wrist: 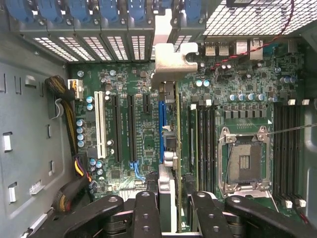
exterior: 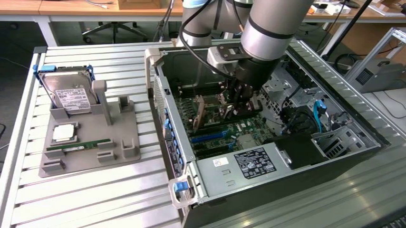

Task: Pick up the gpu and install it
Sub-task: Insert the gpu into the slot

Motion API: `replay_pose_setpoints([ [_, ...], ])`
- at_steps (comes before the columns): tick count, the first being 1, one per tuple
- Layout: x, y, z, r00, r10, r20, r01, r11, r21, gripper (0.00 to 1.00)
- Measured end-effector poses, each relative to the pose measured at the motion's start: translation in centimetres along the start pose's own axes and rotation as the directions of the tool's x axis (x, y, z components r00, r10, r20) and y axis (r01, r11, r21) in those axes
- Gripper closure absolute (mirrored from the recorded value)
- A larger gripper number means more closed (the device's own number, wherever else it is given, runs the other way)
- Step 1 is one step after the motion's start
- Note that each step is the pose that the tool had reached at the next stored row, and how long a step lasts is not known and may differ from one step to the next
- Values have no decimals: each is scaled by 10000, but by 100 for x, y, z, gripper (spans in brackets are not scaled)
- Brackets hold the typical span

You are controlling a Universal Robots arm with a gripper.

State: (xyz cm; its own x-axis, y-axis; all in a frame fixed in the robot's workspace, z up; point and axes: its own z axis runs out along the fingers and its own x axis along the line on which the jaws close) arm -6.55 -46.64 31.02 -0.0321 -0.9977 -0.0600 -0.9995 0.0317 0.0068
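My gripper [exterior: 238, 105] reaches down inside the open computer case [exterior: 159, 85], over the green motherboard [wrist: 133, 84]. It is shut on the gpu [exterior: 201, 113], a thin card that stands on edge between the two black fingers [wrist: 146, 213]. In the wrist view the gpu [wrist: 167, 176] appears as a narrow strip in line with the blue slot [wrist: 161, 121]. Its silvery metal bracket [wrist: 171, 57] lies at the rear wall of the case, by the blue tabs. Whether the card's edge is down in the slot I cannot tell.
On the exterior view's left, a grey holder [exterior: 89, 142] carries a hard drive [exterior: 71, 97], a square chip [exterior: 63, 133] and a green memory stick [exterior: 79, 146]. Inside the case are the processor socket [wrist: 245, 158], cable bundles [wrist: 74, 173] and a labelled power supply [exterior: 254, 161].
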Motion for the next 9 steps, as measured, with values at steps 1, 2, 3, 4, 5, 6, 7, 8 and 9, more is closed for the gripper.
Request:
replay_pose_setpoints([
  [1,0,1,1,10000,0,0,0,10000,0,70],
  [2,0,3,2,10000,0,0,0,10000,0,70],
  [3,0,4,2,10000,0,0,0,10000,0,70],
  [4,1,7,4,10000,0,-1,0,10000,0,70],
  [5,1,9,6,10000,0,0,0,10000,0,70],
  [6,1,10,7,10000,0,-1,0,10000,0,70],
  [7,1,11,8,10000,0,0,0,10000,0,70],
  [8,1,14,8,10000,0,-1,0,10000,0,70],
  [9,1,16,9,10000,1,0,-1,10000,0,70],
])
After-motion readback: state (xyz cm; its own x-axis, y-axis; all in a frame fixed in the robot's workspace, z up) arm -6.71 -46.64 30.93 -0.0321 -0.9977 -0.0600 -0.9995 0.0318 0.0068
